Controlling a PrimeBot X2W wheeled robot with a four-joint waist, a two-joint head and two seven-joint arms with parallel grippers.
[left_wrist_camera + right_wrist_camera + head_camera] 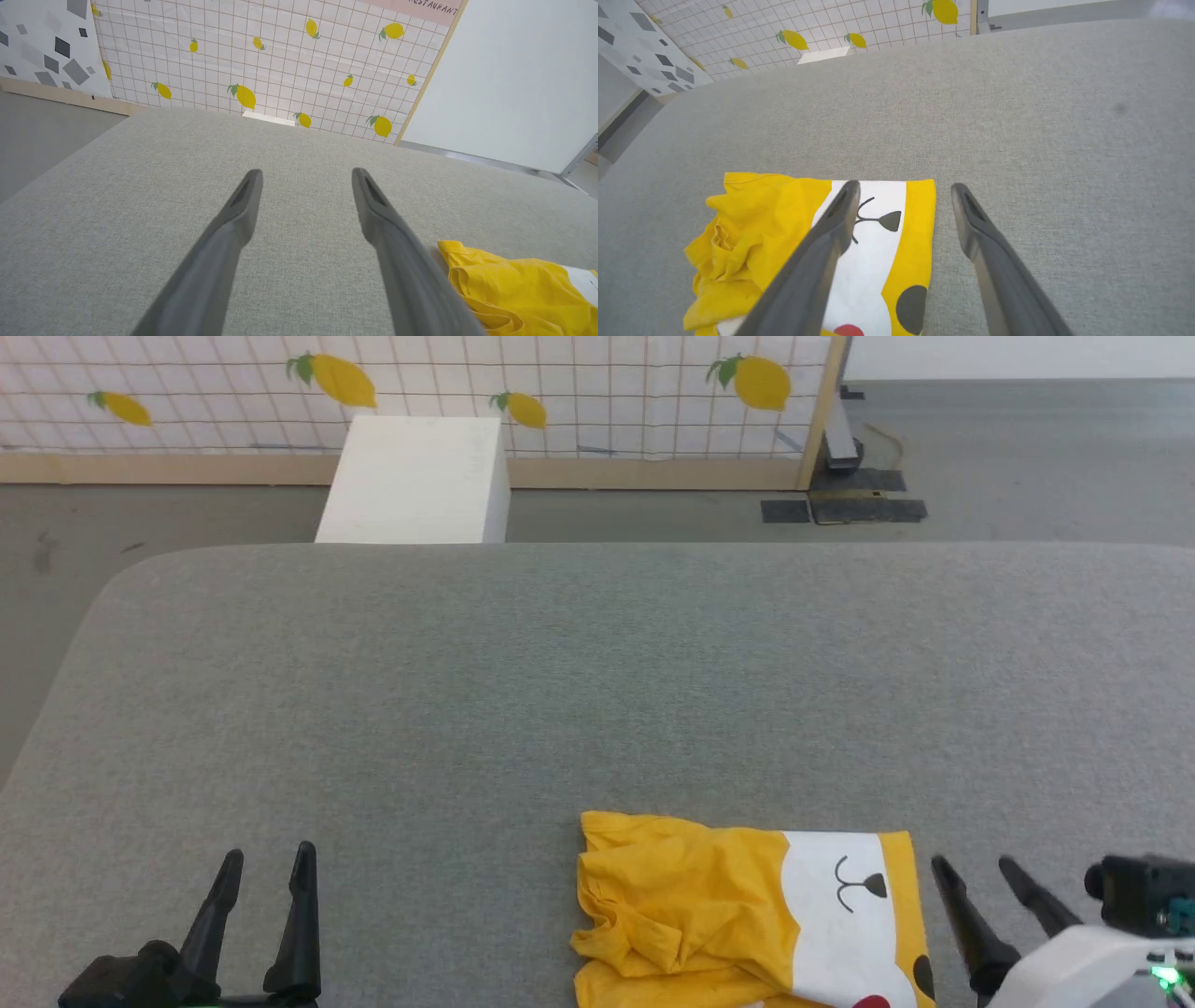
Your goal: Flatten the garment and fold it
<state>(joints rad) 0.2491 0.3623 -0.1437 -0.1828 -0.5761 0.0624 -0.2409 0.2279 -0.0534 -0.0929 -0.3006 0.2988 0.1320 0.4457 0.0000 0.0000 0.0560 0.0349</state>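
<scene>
Yellow garment point(691, 915) crumpled on grey surface point(467, 709), left fingers point(299, 915) spread empty, right fingers point(966, 919) spread beside it

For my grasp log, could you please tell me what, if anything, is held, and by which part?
Nothing is held: the left end effector and right end effector stand open, neither gripping the garment.

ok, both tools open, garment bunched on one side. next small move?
Probably slide the left tool toward the crumpled left side of the garment. It hangs open well apart from the cloth, while the open right tool sits beside the flat right edge; spreading likely needs both.
</scene>
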